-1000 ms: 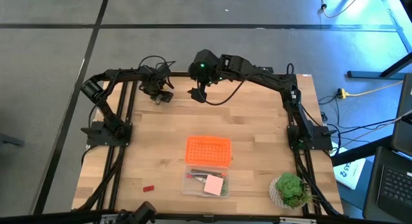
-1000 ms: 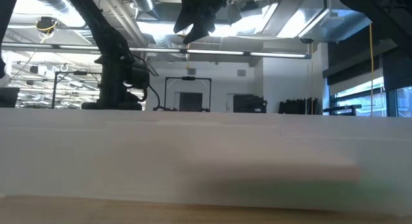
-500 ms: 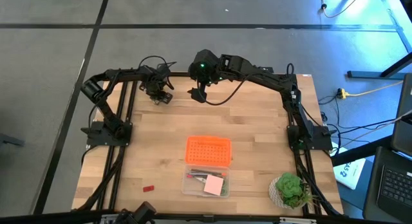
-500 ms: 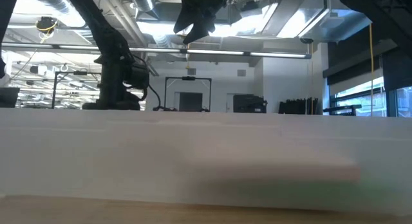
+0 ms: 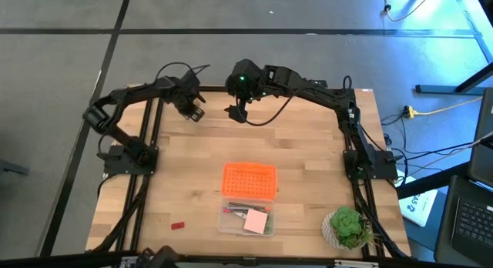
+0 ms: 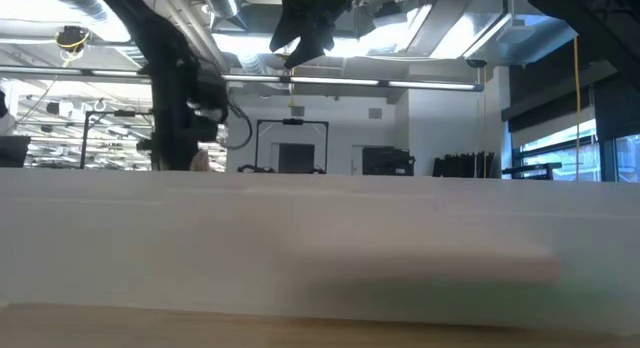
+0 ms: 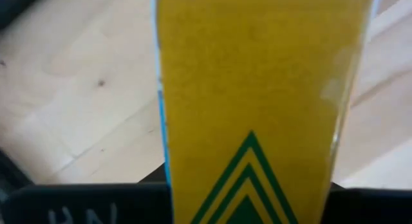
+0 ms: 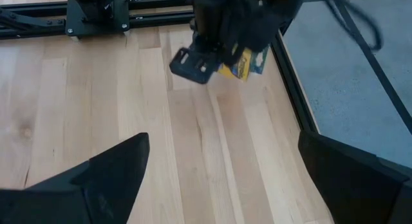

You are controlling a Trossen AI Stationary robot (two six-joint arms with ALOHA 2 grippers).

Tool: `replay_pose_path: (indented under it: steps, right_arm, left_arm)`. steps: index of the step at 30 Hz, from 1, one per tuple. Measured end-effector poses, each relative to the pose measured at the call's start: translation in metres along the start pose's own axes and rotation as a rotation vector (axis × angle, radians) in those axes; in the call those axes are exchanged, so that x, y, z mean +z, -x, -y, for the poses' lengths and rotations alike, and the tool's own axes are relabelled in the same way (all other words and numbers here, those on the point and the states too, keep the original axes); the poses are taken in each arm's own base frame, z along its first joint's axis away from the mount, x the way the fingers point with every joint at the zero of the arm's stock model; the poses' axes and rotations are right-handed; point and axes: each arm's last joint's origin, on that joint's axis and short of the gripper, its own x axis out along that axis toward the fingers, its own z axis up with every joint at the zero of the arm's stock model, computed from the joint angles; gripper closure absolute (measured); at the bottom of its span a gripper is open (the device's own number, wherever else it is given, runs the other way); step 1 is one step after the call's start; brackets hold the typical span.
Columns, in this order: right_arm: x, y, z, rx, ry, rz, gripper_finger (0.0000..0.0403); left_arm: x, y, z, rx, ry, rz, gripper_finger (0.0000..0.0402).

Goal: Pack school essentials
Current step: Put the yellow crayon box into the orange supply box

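Note:
My left gripper (image 5: 190,106) is at the table's far left and is shut on the yellow crayon box (image 7: 257,89), which fills the left wrist view. The right wrist view shows the crayon box (image 8: 246,62) sticking out of that gripper. My right gripper (image 5: 237,112) hangs open over the far middle of the table, a short way to the right of the left gripper. Near the front, a clear box (image 5: 246,220) holds a pink pad (image 5: 256,219) and thin pencils. A tiny red block (image 5: 178,225) lies flat on the wood to its left. My left gripper pinches the crayon box between its two fingers, at the end with the green chevrons (image 7: 251,179). The rest of the box reaches forward past the fingers. In the right wrist view the box looks lifted off the wood; the fingers hide the exact place of contact.
An orange perforated lid (image 5: 249,179) lies flat just behind the clear box. A leafy potted plant (image 5: 347,228) stands at the front right corner. Dark arm frames run along the table's left and right edges. Bare wood (image 5: 192,168) lies between the grippers and the lid.
My left gripper has moved a little toward the table's far edge and upward, and its elbow has swung out past the left edge. My right arm has kept still.

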Motion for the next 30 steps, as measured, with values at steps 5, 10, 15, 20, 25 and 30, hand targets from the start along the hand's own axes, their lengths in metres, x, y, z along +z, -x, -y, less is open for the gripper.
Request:
replay_pose_path:
  steps: [5, 10, 15, 20, 25, 30]
  right_arm:
    - [0.000, 0.000, 0.000, 0.000, 0.000, 0.000, 0.0004]
    - [0.001, 0.000, 0.000, -0.001, 0.000, 0.013, 0.0004]
    - [0.003, 0.003, -0.001, 0.055, 0.006, 0.029, 0.0004]
    - [0.007, 0.024, -0.024, 0.213, 0.082, 0.060, 0.0004]
    - [0.005, 0.053, -0.057, 0.262, 0.137, 0.029, 0.0004]
    - [0.004, 0.089, -0.091, 0.289, 0.202, 0.051, 0.0004]
  left_arm:
    - [-0.010, 0.031, 0.002, -0.067, -0.047, 0.081, 0.0311]
    - [-0.025, 0.065, 0.011, -0.103, -0.092, 0.188, 0.0312]
    - [-0.046, 0.094, 0.022, -0.143, -0.160, 0.289, 0.0312]
    - [-0.069, 0.118, 0.036, -0.262, -0.247, 0.350, 0.0312]
    - [-0.088, 0.132, 0.055, -0.349, -0.348, 0.396, 0.0312]
    - [-0.102, 0.138, 0.081, -0.457, -0.390, 0.386, 0.0312]
